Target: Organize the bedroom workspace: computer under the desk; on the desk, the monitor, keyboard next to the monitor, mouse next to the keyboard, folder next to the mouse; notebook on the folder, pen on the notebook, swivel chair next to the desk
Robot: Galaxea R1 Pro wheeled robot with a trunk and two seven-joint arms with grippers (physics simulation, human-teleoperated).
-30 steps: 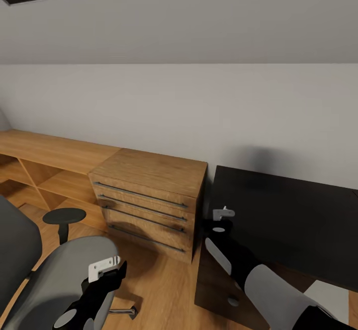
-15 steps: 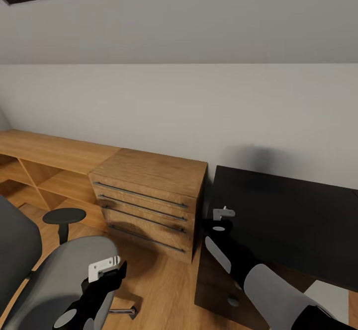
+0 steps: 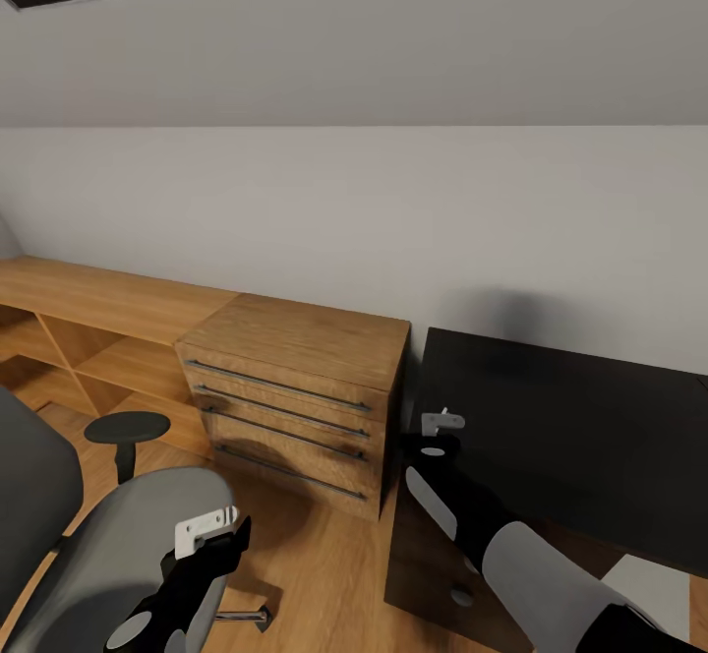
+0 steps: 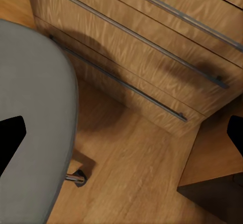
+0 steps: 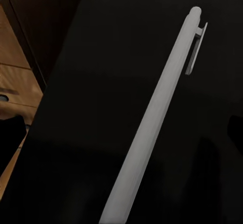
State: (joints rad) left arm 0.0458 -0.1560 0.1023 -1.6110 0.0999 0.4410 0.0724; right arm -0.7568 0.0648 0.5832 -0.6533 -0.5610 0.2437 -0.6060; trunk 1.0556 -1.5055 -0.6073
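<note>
In the head view, our left gripper (image 3: 208,525) hangs over the grey seat of the swivel chair (image 3: 108,545) at seven o'clock, and our right gripper (image 3: 440,424) sits at the near left edge of the black desk (image 3: 580,437); from here we cannot tell how wide either pair of jaws stands.

In the left wrist view, our left jaws are spread wide and hold nothing, above the chair seat, the wooden floor (image 4: 136,178) and the light wooden drawer unit (image 4: 152,46).

In the right wrist view, the white pen (image 5: 157,112) runs from seven o'clock to one o'clock, clip end at one, against the dark desk top. Whether our right jaws grip it we cannot tell.
</note>
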